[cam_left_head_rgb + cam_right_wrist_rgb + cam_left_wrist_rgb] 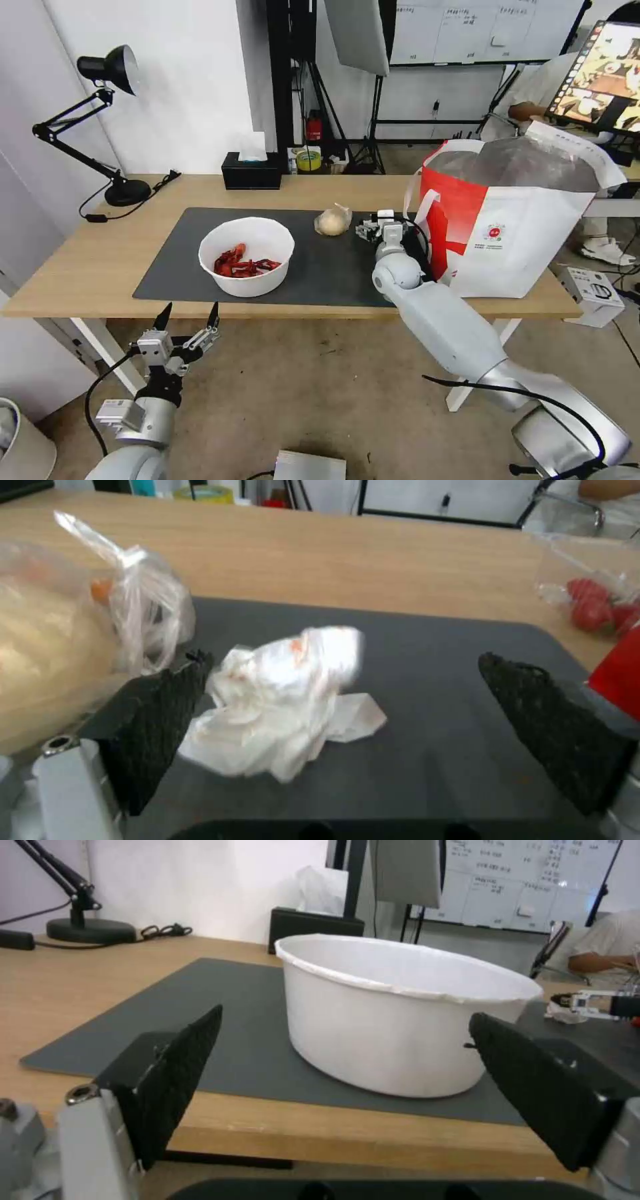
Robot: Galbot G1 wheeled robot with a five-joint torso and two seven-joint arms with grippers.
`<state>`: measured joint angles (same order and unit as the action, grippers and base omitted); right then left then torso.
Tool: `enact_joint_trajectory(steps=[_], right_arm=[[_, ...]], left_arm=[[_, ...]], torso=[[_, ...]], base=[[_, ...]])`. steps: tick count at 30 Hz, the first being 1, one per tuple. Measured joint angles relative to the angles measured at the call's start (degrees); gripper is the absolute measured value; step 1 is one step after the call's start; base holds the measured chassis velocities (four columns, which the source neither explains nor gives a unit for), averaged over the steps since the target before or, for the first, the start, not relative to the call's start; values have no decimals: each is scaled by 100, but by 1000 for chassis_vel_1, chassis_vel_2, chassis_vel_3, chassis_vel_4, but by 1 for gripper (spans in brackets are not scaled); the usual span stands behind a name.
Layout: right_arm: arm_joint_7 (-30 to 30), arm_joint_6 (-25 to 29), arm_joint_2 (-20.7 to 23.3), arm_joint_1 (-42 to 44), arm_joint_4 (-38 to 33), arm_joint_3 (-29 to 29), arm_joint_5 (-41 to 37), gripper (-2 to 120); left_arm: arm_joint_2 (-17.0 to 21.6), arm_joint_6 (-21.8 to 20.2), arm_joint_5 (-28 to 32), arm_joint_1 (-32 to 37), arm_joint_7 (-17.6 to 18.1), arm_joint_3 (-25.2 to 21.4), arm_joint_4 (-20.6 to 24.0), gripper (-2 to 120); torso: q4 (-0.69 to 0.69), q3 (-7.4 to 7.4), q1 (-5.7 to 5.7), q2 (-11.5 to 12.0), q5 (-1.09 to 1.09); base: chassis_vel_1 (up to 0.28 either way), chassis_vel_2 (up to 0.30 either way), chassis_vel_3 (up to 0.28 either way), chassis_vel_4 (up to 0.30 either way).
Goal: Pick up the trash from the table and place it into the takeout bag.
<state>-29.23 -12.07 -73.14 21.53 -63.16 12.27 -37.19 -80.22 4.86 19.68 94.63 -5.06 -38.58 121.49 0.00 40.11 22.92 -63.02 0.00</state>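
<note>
On the dark mat of the table (87, 280) stands the white bowl (247, 257) of red shells. The small clear bag with the beige lump (333, 221) lies further back. My right gripper (375, 228) is low over the mat beside it. In the right wrist view this gripper (343, 680) is open, and the crumpled tissue (287, 700) lies between its fingers, close to one pad (160, 720). The takeout bag (520, 233) stands open at the table's right end. My left gripper (190, 310) hangs open just off the front edge, facing the bowl (400, 1015).
A black tissue box (251, 172) and a desk lamp (123, 190) stand along the back of the table. A clear plastic container with red pieces (590, 597) lies off the mat, next to the bag's red wall (623, 675). A seated person is behind the takeout bag.
</note>
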Motion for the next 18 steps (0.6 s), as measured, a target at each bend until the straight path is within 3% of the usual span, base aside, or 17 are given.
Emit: enact_joint_trajectory(steps=[9,18], right_arm=[[85,-9,-130,-86,295,-4,-12,99],[69,-27,-121,-8,254,-33,-70,70]], left_arm=[[5,17,-62,-91,-9,36,-73,100],[-8,17,-66,-111,-9,44,-100,100]], torso=[[0,0,0,0,0],[0,0,0,-1,0]], base=[[0,0,0,0],[0,0,0,0]])
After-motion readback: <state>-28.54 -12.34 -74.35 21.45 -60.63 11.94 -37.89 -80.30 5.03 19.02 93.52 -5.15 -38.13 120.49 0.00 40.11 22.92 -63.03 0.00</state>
